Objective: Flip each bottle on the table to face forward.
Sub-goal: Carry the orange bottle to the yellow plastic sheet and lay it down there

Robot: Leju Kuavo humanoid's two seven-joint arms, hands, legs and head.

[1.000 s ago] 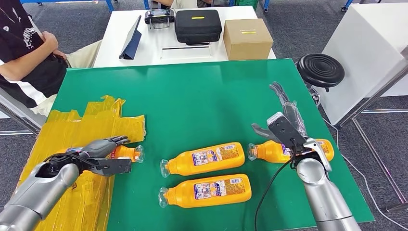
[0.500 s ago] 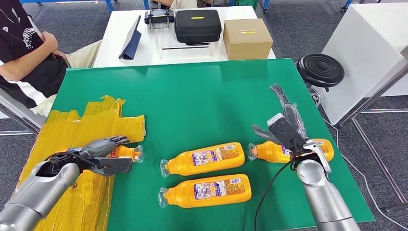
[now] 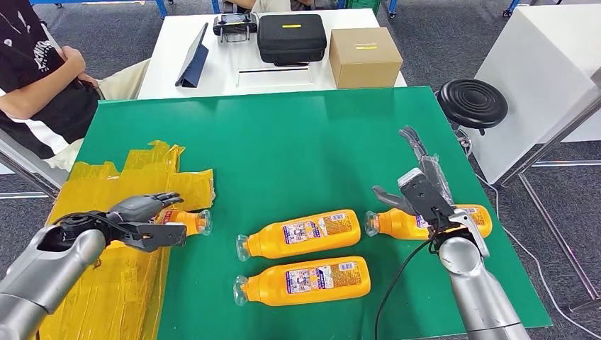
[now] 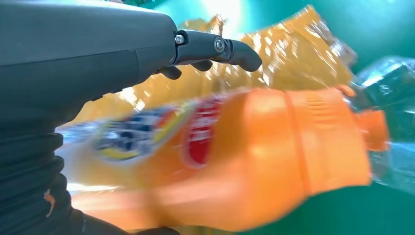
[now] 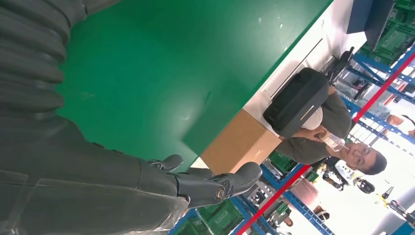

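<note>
Four orange bottles lie on their sides on the green table [image 3: 298, 142]. The left bottle [image 3: 190, 222] rests at the edge of the yellow tape patch [image 3: 135, 184], its cap toward the middle. My left hand [image 3: 145, 216] hovers open just above it. In the left wrist view a gap shows between the fingers [image 4: 215, 46] and the blurred left bottle [image 4: 274, 152]. Two bottles [image 3: 301, 234] [image 3: 305, 280] lie in the middle, labels up. My right hand [image 3: 424, 188] hovers with fingers spread in front of the right bottle [image 3: 397, 223], holding nothing.
A person [image 3: 35, 71] sits at the table's far left corner. Behind the green table a white table [image 3: 170, 57] carries a black case [image 3: 291, 37], a cardboard box [image 3: 365, 57] and a tablet [image 3: 193, 65]. A black stool [image 3: 471, 103] stands to the right.
My left hand has lifted a little off the left bottle, which stays about where it was. The right hand has barely moved.
</note>
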